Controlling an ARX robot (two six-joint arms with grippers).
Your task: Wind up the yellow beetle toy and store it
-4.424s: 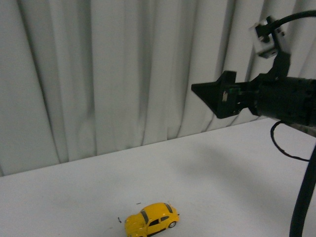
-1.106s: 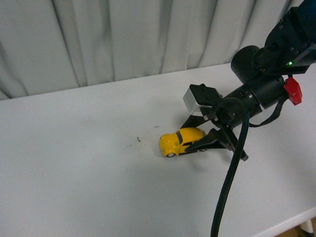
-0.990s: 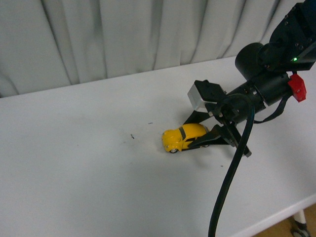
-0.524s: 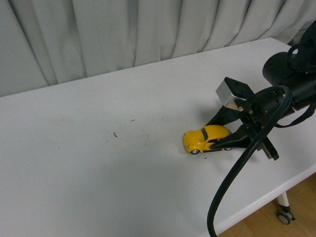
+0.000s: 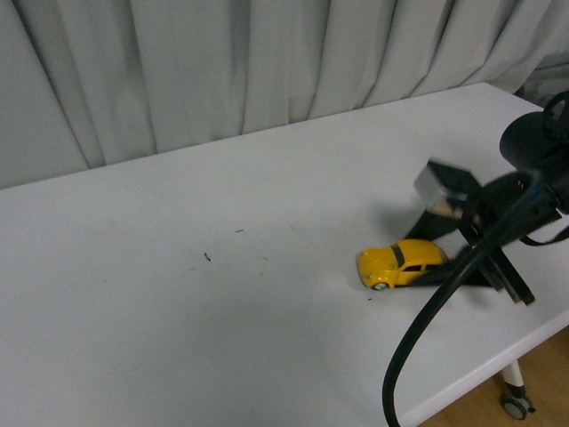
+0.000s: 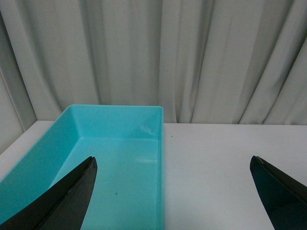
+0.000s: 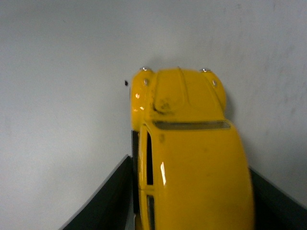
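Observation:
The yellow beetle toy (image 5: pixel 402 264) stands on its wheels on the white table (image 5: pixel 178 338), near the front right edge. My right gripper (image 5: pixel 434 264) is shut on its rear half, low over the table. In the right wrist view the toy (image 7: pixel 192 153) fills the middle, bonnet pointing away, and the gripper (image 7: pixel 189 165) has one black finger (image 7: pixel 103 201) pressed against each flank. My left gripper (image 6: pixel 172 160) is open and holds nothing. It hangs over the table beside a turquoise bin (image 6: pixel 120 122).
The turquoise bin looks empty in the left wrist view. A thick black cable (image 5: pixel 427 329) loops in front of the right arm. The table's front right edge (image 5: pixel 498 360) lies close to the toy, with a caster wheel (image 5: pixel 514 405) below. Grey curtains (image 5: pixel 267 62) hang behind.
My right gripper came down and shut on the toy. Over the last second it has drawn the toy to the right across the table, toward the front right edge.

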